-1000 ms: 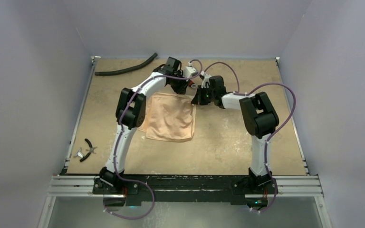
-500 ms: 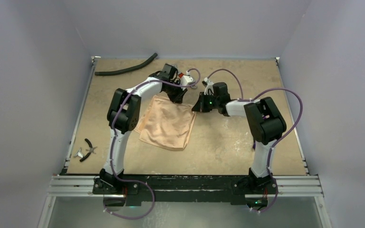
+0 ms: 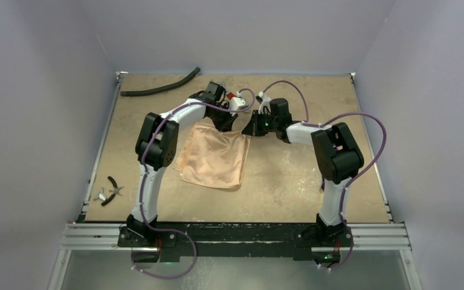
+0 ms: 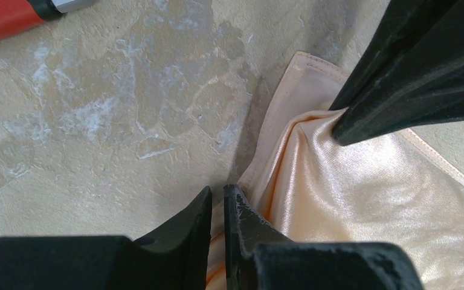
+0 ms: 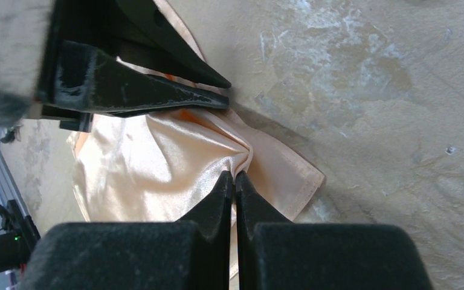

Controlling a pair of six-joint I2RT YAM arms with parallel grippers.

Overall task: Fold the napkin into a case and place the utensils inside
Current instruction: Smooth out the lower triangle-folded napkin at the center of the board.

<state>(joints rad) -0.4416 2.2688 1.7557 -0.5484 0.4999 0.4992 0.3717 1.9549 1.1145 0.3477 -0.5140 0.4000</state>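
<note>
The peach-orange napkin [image 3: 212,158] lies as a flat rough square in the middle of the table, with its far right corner bunched up. My left gripper [image 4: 217,196] is shut on the napkin's [image 4: 362,199] far edge, and cloth shows between its fingers. My right gripper [image 5: 234,176] is shut on a pinched fold of the napkin [image 5: 157,169] close to that corner. In the top view the left gripper [image 3: 229,125] and right gripper [image 3: 249,130] meet almost tip to tip. The utensils are out of view and no case shows.
A red-handled wrench [image 4: 6,15] lies just beyond the grippers, and its handle [image 3: 232,95] also shows from above. A curved black hose [image 3: 160,88] rests at the far left. Black-handled pliers [image 3: 112,190] sit by the left edge. Walls close in the table on three sides.
The left gripper has closed onto the napkin's far edge. Both grippers have shifted slightly, and the napkin has been tugged askew, with its far right corner gathered.
</note>
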